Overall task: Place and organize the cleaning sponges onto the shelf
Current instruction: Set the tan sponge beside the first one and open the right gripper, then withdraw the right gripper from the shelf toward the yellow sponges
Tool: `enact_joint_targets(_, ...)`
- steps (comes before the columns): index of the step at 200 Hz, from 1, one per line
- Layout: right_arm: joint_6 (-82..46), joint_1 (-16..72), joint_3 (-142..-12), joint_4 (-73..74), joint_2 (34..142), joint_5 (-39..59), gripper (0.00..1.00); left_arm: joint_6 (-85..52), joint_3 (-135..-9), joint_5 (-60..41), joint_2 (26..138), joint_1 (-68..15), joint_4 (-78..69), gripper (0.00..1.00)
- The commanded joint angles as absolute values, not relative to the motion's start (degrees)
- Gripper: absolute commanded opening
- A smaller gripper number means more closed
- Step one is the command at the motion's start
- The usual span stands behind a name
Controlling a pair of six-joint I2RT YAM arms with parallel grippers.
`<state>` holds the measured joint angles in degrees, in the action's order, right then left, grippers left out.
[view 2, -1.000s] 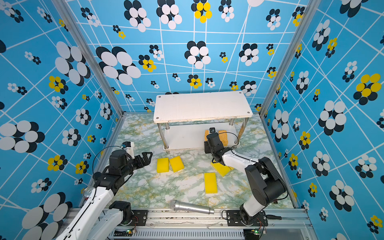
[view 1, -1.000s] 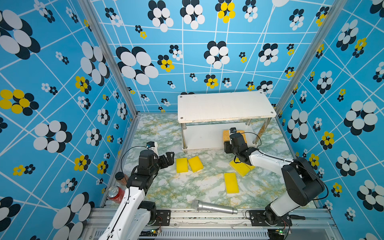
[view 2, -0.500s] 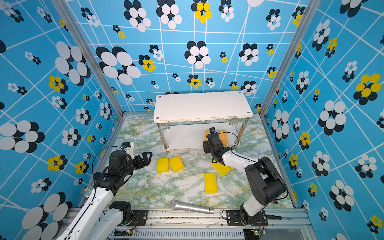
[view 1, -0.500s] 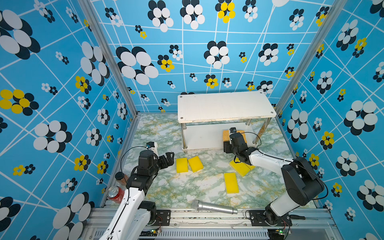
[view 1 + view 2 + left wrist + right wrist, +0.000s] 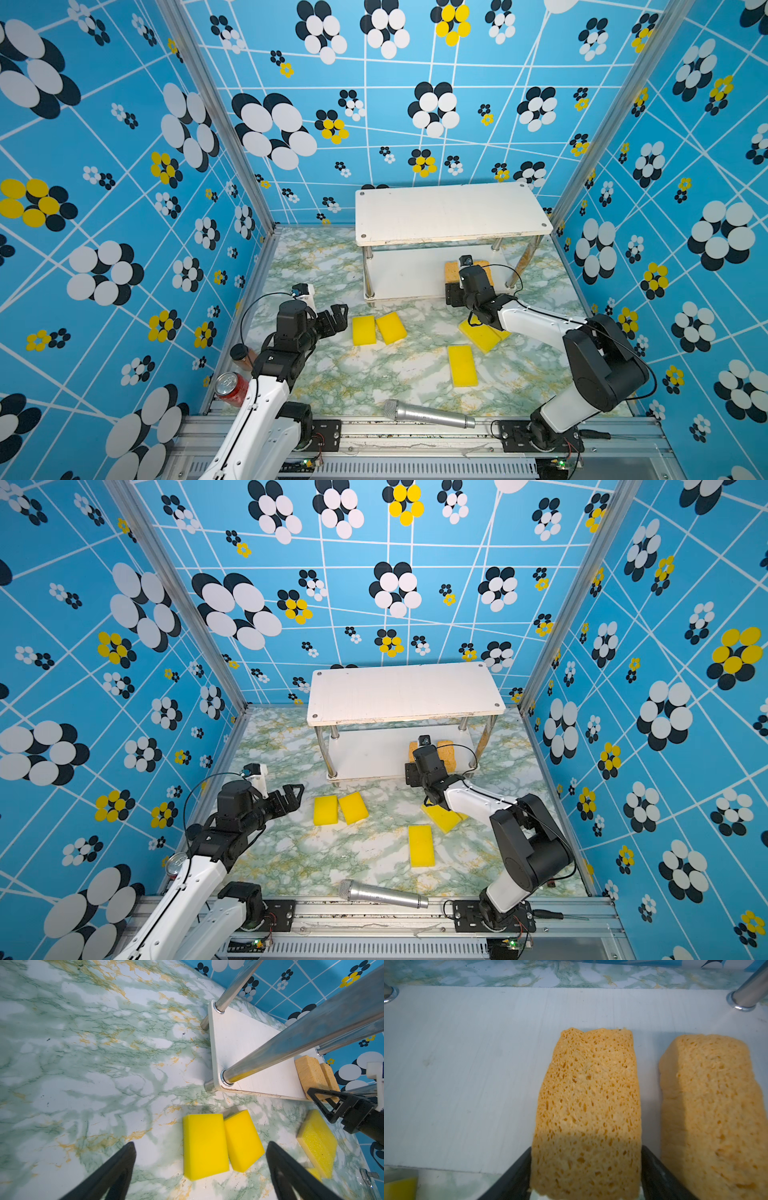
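The shelf stands at the back. On its lower board lie two orange-tan sponges, side by side. My right gripper is open; its fingers flank the near end of the left one without squeezing it. Both top views show this gripper at the board's front right. Two small yellow sponges lie on the floor just ahead of my open, empty left gripper. Flat yellow sponges lie under and beside the right arm.
A silver microphone lies along the front edge. A red can and a small brown jar stand at the front left corner beside the left arm. Patterned blue walls close in three sides. Chrome legs bound the lower tier.
The right jaws have spread wider round the orange-tan sponge, which now rests on the lower board. Neither arm has visibly shifted.
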<state>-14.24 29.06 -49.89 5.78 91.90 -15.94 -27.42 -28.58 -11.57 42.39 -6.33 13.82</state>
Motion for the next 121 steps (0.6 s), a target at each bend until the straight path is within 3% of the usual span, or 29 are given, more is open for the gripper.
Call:
enact_joint_targets(1, -13.7, 28.7, -50.8, 3.6, 88.9, -16.1, 0.8, -26.4, -29.8, -11.0, 41.9, -5.8, 14.6, 0.99)
enact_joint_targets(83, -13.4, 28.7, -48.7, -2.3, 80.9, -14.6, 0.85, -26.9, -30.0, -11.6, 42.2, -5.8, 14.3, 0.99)
enact_joint_targets(121, -13.4, 28.8, -45.3, -4.3, 72.4, -8.6, 0.87, -26.9, -30.1, -12.2, 42.5, -5.8, 14.1, 0.99)
